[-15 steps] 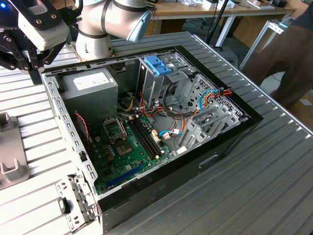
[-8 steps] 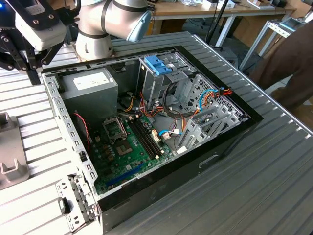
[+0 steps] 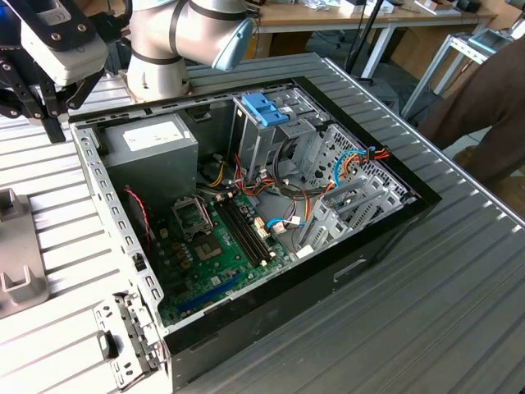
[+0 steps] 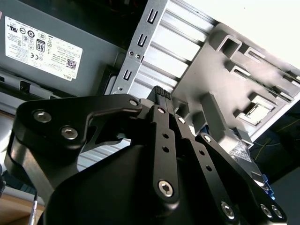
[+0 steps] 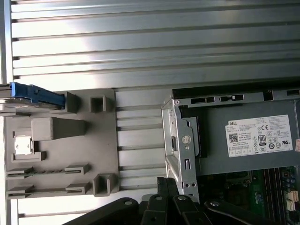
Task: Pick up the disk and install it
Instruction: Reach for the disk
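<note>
Status: nothing done yet, by the look of it.

Disk (image 5: 33,95) stands on edge in the grey holder (image 5: 61,150) on the desk (image 3: 426,328). It is outside the case (image 3: 369,246), off the case wall that runs by the PSU (image 3: 152,152). Its blue carrier edge is what shows. The metal body is mostly cut off at the frame edge, so I can't say how it's seated in the holder.

Claw (image 4: 161,93) is clenched, tips together, with nothing between them. It hangs over the desk just outside the case's PSU corner, between the case and the holder. It is well apart from the disk and touches nothing.

The case lies on its side with the cover off, board and cables exposed. The drive cage (image 3: 275,144) is inside the case, beside the PSU, with the blue latch (image 3: 264,108) on top.

Judgement:
- Done: none of the task's steps. The disk is not gripped, not lifted and not in the case.
- Left: the whole job, pick and install.
- The claw is nearer the case's PSU corner than the disk.
</note>
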